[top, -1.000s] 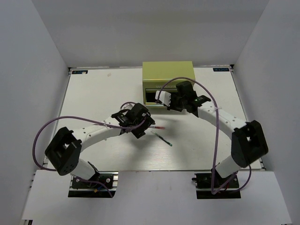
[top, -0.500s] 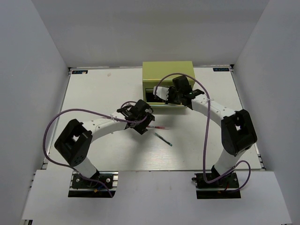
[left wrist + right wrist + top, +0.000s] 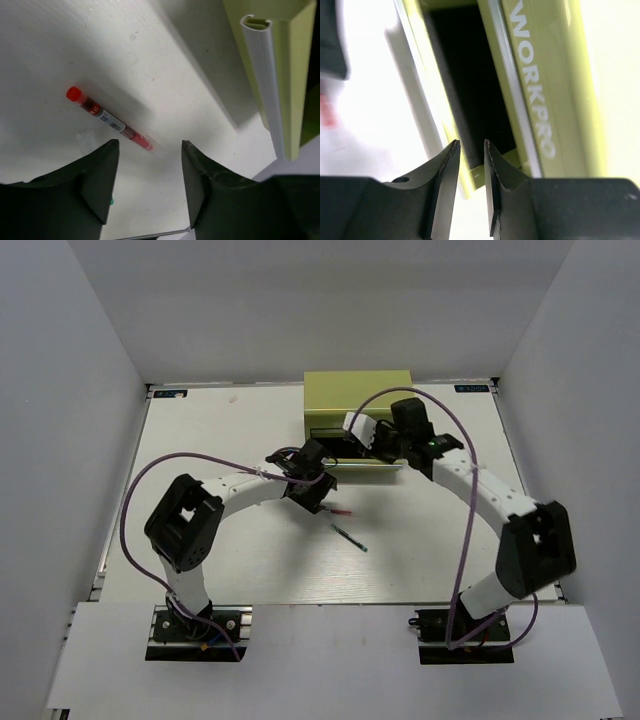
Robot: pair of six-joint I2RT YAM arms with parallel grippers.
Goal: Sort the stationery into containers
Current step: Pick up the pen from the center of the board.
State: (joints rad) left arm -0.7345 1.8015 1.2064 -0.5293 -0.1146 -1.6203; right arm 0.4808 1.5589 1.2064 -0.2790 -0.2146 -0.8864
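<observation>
My worry was the left end effector (image 3: 148,167). Its jaws stood moderately wide with nothing between them, over the red-and-white pen (image 3: 110,120). The pen lay flat on the worktop (image 3: 210,440) with only its near end between the fingertips, the rest running off toward 10 o'clock in the wrist view. Closing from there would, I judged, catch the pen by its tip and swing or flick it away (thin round barrels roll readily on a smooth board). A dark pen (image 3: 350,538) lay loose at about 5 o'clock from the red one, near enough to be knocked by a skidding pen or a low finger.

The second hazard was crowding. The right end effector (image 3: 471,150), jaws only narrowly apart and holding nothing I could see, hung at the open drawer (image 3: 470,85) of the olive tool chest (image 3: 358,390). Both wrists were close together in front of it, so a lift toward that drawer could bump the other arm or nudge the drawer shut. I couldn't make out any marker or second dark pen.

The worktop was a plain white board with the chest at its 12 o'clock edge. Bare pale-grey walls (image 3: 80,360) boxed it in on three sides.
</observation>
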